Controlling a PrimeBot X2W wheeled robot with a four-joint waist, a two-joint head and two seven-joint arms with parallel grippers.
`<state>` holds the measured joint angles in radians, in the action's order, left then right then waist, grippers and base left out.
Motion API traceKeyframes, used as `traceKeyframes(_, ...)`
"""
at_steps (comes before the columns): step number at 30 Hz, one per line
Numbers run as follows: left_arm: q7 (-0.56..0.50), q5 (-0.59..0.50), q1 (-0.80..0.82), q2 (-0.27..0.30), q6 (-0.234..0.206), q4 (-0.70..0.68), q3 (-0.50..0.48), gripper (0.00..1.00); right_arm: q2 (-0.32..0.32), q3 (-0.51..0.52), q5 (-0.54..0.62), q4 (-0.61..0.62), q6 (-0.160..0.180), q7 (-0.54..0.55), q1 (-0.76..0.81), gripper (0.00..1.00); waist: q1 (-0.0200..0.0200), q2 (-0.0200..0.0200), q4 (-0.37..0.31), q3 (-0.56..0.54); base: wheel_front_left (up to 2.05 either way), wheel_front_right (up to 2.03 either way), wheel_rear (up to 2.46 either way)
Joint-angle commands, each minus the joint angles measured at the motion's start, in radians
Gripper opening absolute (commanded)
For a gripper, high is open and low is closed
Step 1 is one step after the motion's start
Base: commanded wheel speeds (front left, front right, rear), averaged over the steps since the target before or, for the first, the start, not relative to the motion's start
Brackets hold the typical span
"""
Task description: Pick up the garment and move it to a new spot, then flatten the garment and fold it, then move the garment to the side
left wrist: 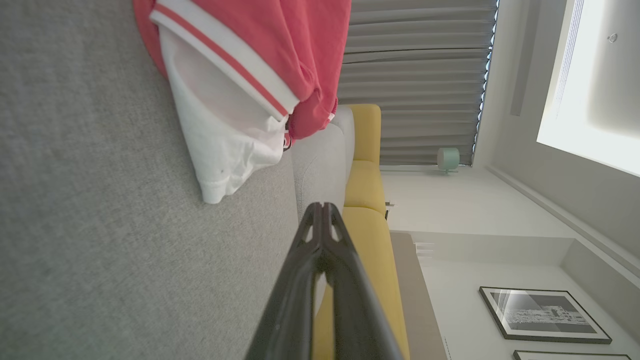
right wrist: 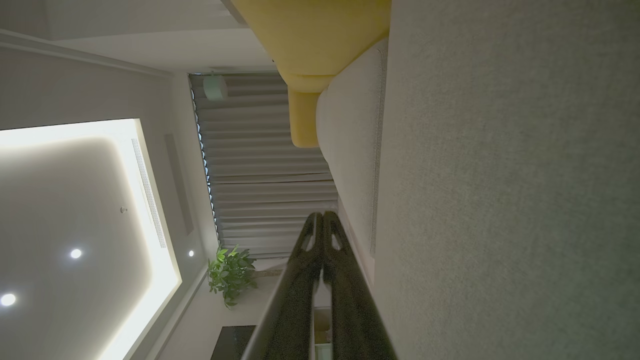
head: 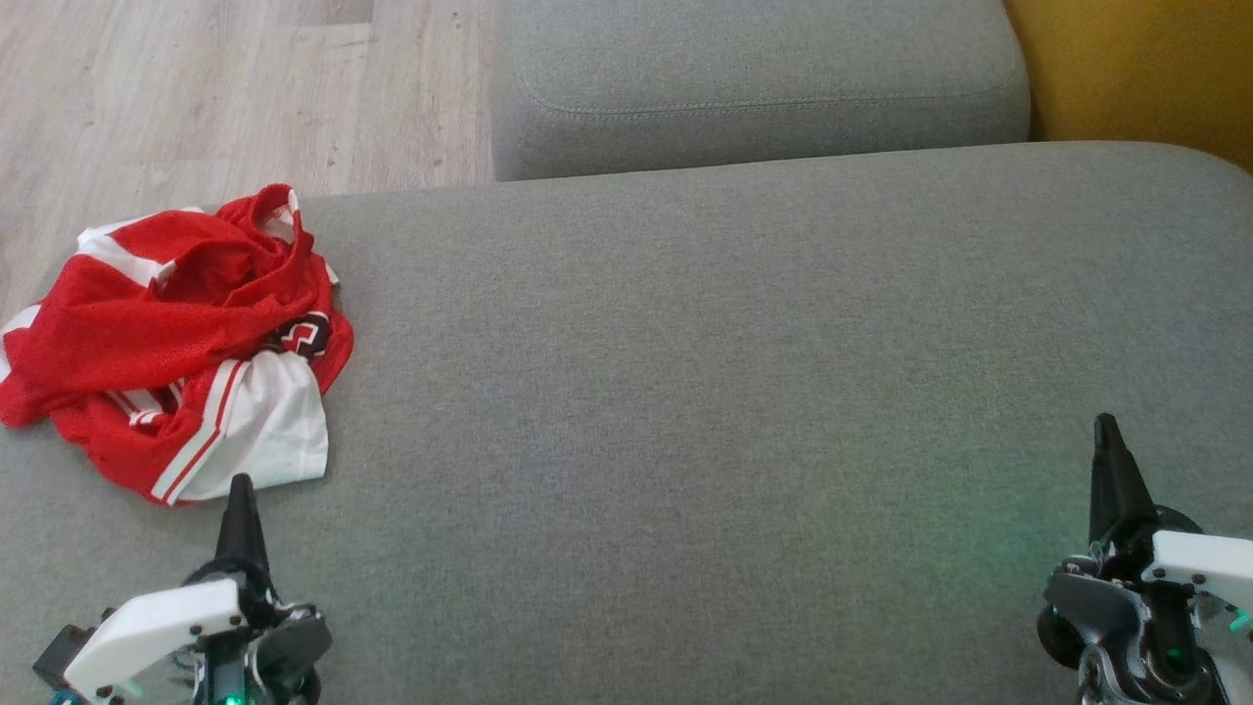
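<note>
Grey sofa cushion (head: 734, 392) bears a crumpled red-and-white jersey (head: 176, 333), heaped with no clear long axis. Just short of the jersey's white hem waits the left gripper (head: 240, 485), closed and empty. Well apart from the jersey sits the right gripper (head: 1106, 426), also closed.

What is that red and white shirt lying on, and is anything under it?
The crumpled garment lies on the grey cushion, near its left edge. Cushion fabric shows beside it; whatever is beneath its folds is covered and cannot be seen.
</note>
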<state>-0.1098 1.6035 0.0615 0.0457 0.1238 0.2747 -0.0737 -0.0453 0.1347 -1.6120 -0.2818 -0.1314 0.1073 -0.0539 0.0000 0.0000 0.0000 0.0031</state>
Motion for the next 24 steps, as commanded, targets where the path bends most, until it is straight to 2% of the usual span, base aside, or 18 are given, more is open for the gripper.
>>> traceKeyframes(1, -0.003, 0.005, 0.046, 0.004, 0.007, -0.03, -0.04, 0.0, -0.005, -0.021, 0.003, 0.037, 0.001, 0.006, -0.054, 0.0, 0.0, 0.0, 0.0, 0.0, 0.0, 0.0, 0.0)
traceKeyframes(24, -0.003, 0.005, 0.046, 0.004, 0.007, -0.03, -0.04, 0.0, -0.005, -0.021, 0.003, 0.037, 0.001, 0.006, -0.054, 0.0, 0.0, 0.0, 0.0, 0.0, 0.0, 0.0, 0.0)
